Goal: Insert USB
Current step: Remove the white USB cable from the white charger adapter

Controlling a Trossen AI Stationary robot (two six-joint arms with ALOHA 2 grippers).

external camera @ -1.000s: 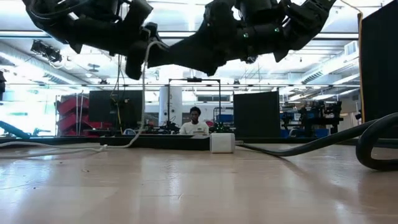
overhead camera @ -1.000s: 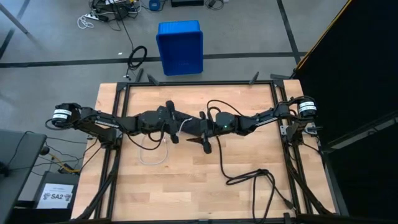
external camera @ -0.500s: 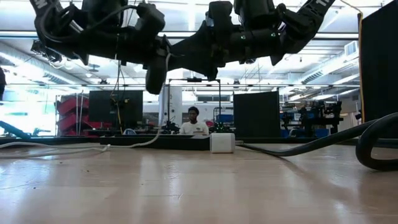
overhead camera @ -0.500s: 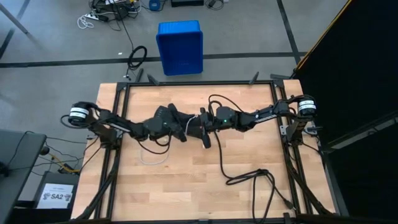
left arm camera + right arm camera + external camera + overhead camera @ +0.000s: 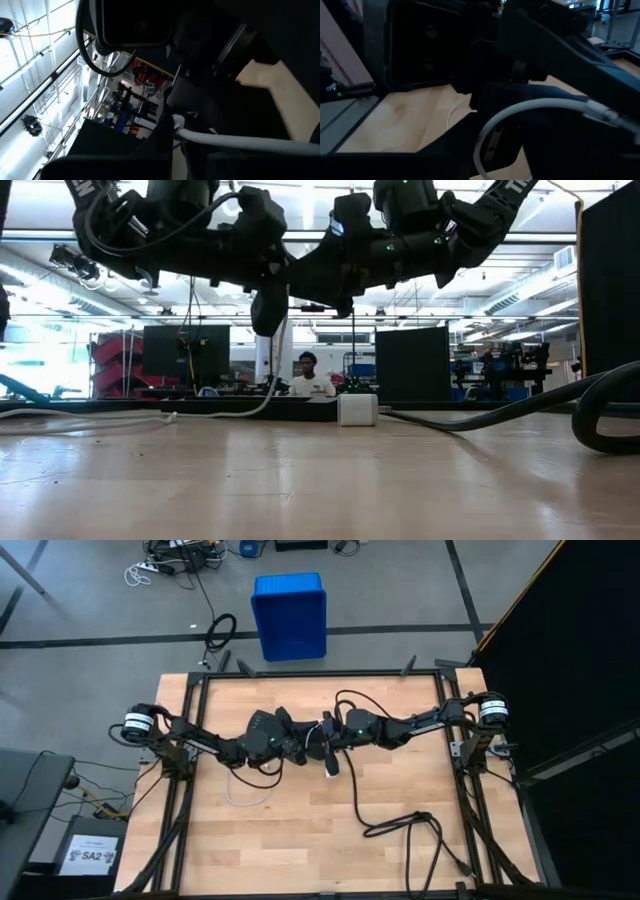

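The thin white USB cable (image 5: 273, 375) hangs from my left gripper (image 5: 268, 315), which is shut on it above the table's middle (image 5: 303, 745). Its slack rest lies looped on the wood (image 5: 243, 797). In the right wrist view the cable (image 5: 520, 107) arcs to a small plug end (image 5: 602, 114). The white cube charger block (image 5: 357, 409) stands on the table at the end of the long black power strip (image 5: 250, 408). My right gripper (image 5: 325, 738) hovers close against the left one, above the strip. My left gripper holds the white cable near its plug end (image 5: 176, 120), with the fingers pointing sideways. From there the cable (image 5: 250, 142) leads off sideways. Below the fingers it hangs slack, and its lower part (image 5: 230, 410) rests on the table.
A thick black cord (image 5: 400, 825) loops over the right near part of the table and shows large in the low view (image 5: 520, 412). A blue bin (image 5: 289, 615) stands on the floor beyond the far edge. A person (image 5: 310, 380) sits in the room behind.
My left gripper has moved toward the table's right, up to the right gripper, carrying the cable's held end along. The hanging stretch has shifted right with it, while the loop on the table has stayed. My right gripper has drawn slightly toward the far edge.
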